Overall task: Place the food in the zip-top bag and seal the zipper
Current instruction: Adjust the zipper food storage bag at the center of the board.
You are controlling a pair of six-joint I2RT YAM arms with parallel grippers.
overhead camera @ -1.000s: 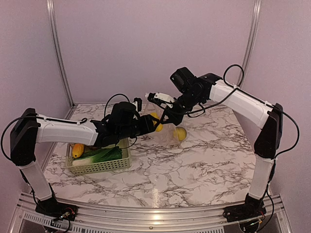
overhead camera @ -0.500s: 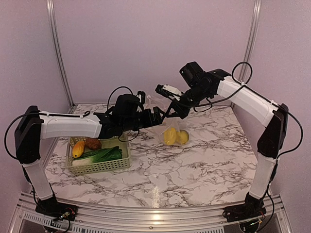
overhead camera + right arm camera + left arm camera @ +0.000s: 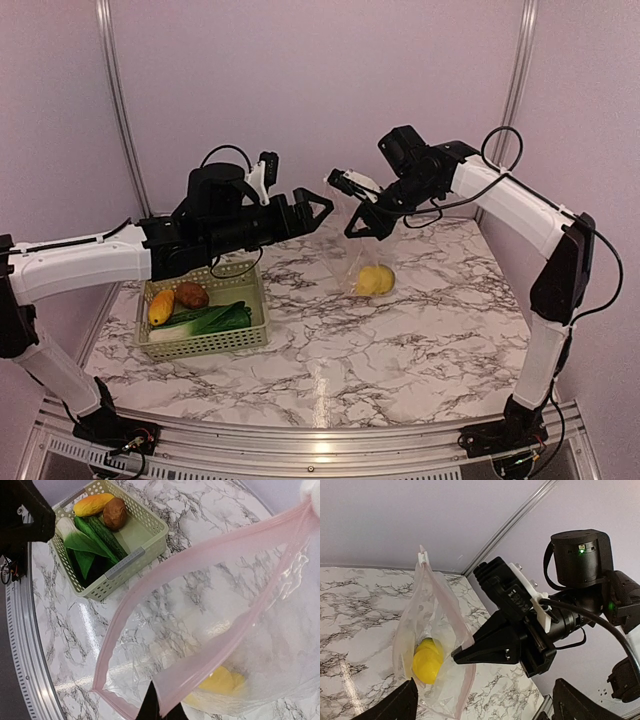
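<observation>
Table (image 3: 400,340): white marble pattern with grey veining throughout. Basket (image 3: 205,345): pale green, with a lattice of small openings in its walls. Contents of the basket: one orange piece (image 3: 160,307) shading to yellow, one brown potato (image 3: 191,295), two dark green cucumbers (image 3: 107,537), and one leek (image 3: 75,537) with green leaves and a white stem. Bag (image 3: 435,645): clear and colourless, with a pink strip (image 3: 175,566) along the mouth edge. Lemons (image 3: 376,280) inside it: bright yellow. Both arms (image 3: 510,205): white links, with black joints and black cables. Walls (image 3: 320,90): plain pale lilac. Frame (image 3: 300,445): silver metal.
</observation>
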